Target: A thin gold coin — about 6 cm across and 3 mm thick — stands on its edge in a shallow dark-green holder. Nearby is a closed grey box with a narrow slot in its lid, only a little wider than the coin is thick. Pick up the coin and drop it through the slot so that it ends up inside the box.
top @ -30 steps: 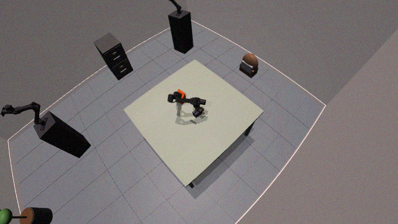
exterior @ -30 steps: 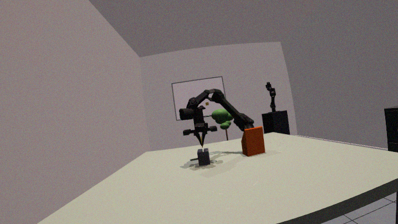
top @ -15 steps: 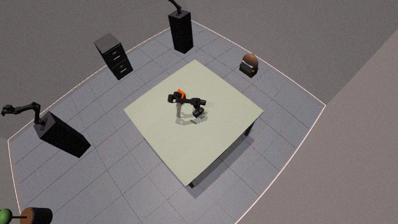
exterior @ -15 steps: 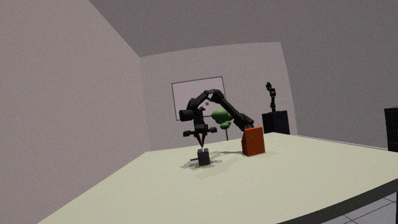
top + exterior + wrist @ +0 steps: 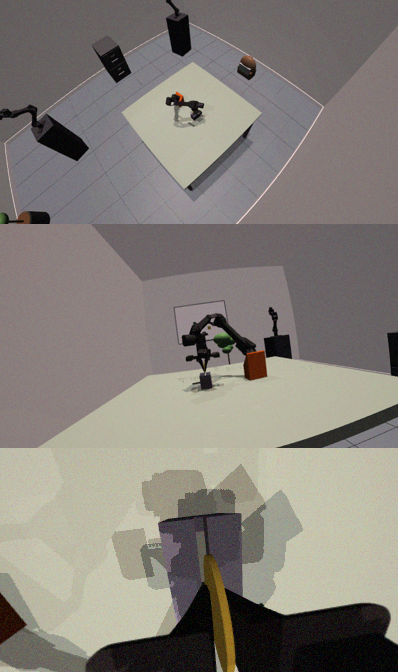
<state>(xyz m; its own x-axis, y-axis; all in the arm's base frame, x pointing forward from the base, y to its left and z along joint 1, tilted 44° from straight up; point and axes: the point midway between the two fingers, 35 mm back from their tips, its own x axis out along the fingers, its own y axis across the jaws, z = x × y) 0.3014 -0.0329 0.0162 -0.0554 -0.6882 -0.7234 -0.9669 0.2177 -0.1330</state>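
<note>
Tool: the black parallel-jaw tool (image 5: 204, 365) is closed on the thin gold coin (image 5: 219, 613), which is pinched edge-on between the two dark fingers.
Coin: it is held upright above the box, its lower edge lined up with the slot; whether it has entered the slot cannot be told.
Box: the small closed grey box (image 5: 205, 380) is seen on the pale green tabletop (image 5: 250, 407), directly under the tool.
Slot: the narrow dark slot (image 5: 204, 528) is seen running along the lid, in line with the coin's edge.
Holder: a thin dark strip (image 5: 190, 124) is seen on the tabletop beside the arm; its detail is too small to make out.
Arm base: the orange block (image 5: 255, 365) is set well apart from the box.
</note>
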